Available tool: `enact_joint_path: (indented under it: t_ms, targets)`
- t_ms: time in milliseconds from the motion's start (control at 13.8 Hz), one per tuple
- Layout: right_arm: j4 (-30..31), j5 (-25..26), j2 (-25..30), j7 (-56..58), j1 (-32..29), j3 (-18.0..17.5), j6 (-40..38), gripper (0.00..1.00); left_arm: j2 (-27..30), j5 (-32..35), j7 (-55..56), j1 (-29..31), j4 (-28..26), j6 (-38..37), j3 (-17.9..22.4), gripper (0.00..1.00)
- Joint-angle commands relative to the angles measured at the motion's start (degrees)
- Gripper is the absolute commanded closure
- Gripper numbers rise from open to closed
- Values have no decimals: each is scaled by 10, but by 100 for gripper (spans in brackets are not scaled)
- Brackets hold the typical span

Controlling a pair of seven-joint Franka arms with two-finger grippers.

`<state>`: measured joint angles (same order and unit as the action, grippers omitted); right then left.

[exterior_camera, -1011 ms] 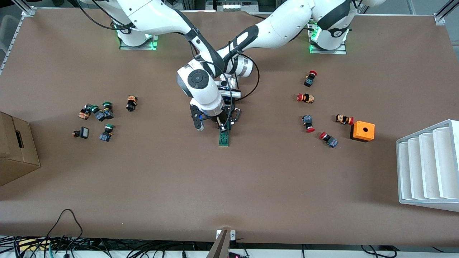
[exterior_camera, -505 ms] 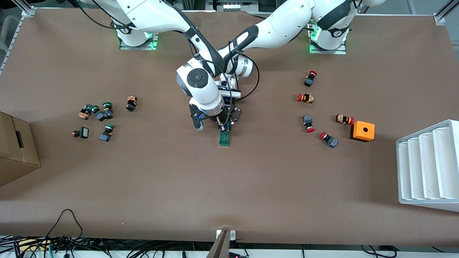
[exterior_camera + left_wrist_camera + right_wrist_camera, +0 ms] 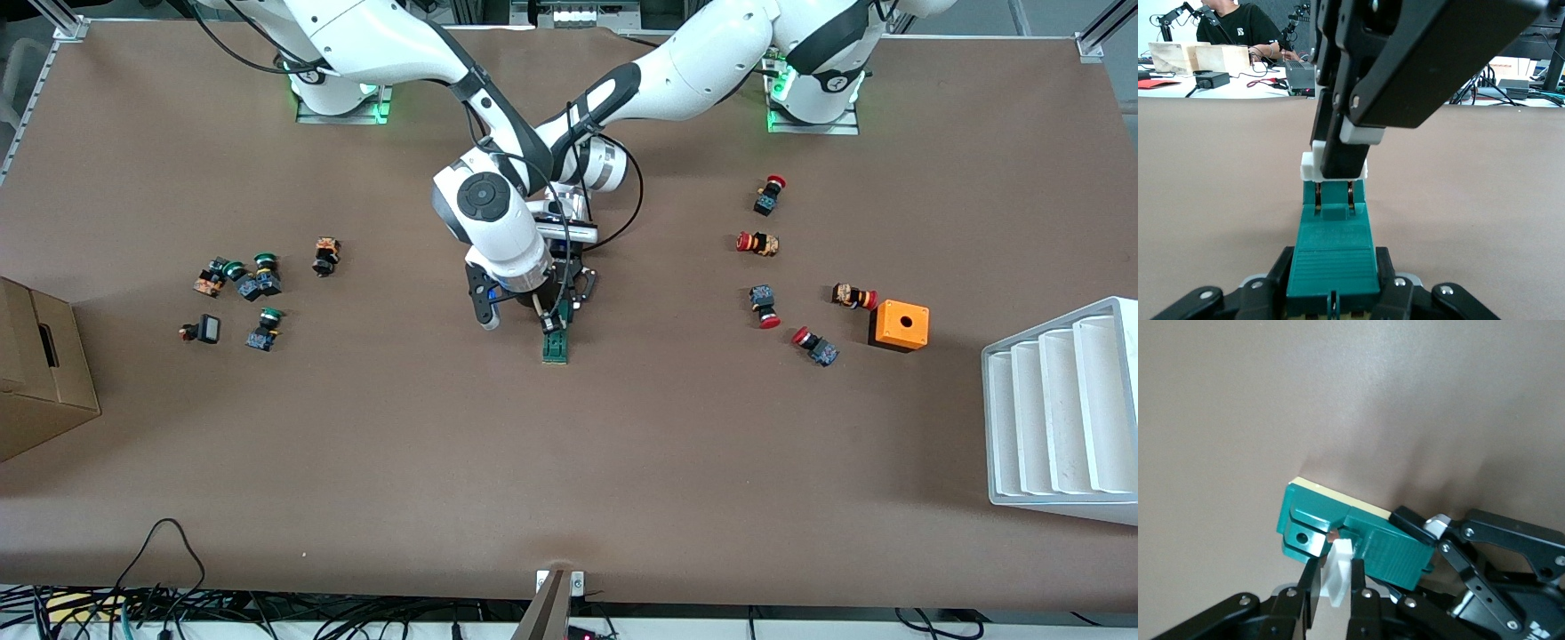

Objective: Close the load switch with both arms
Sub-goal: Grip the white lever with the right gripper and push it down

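The dark-green load switch [image 3: 556, 347] lies flat on the brown table at its middle. My left gripper [image 3: 570, 296] is shut on the switch's end that lies farther from the front camera; the left wrist view shows the green body [image 3: 1333, 257] clamped between its fingers [image 3: 1274, 275]. My right gripper [image 3: 549, 321] comes down from above and is shut on the switch's white tab [image 3: 1337, 579], which stands up from the green body [image 3: 1317, 515]. In the left wrist view the right gripper [image 3: 1338, 160] pinches the white tab [image 3: 1309, 166].
Several green-capped buttons [image 3: 242, 286] lie toward the right arm's end, beside a cardboard box [image 3: 40, 373]. Several red-capped buttons [image 3: 763, 267], an orange box with a hole [image 3: 900, 325] and a white slotted rack [image 3: 1062, 413] are toward the left arm's end.
The right arm's wrist has shifted slightly toward its own end of the table while its fingers stay on the tab. The switch and the left gripper have not moved.
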<state>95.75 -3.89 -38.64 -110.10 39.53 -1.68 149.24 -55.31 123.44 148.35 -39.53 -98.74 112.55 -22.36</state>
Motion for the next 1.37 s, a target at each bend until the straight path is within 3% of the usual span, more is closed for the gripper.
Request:
enact_joint_path:
  t_ms: [0, 1300]
  targets:
    - [-18, 11, -10, -6, -7, -3, 3, 76, -20, 15, 15, -5, 23, 12, 3, 46]
    - [-43, 8, -21, -9, -11, -3, 3, 77, -20, 16, 14, -3, 23, 12, 6, 46]
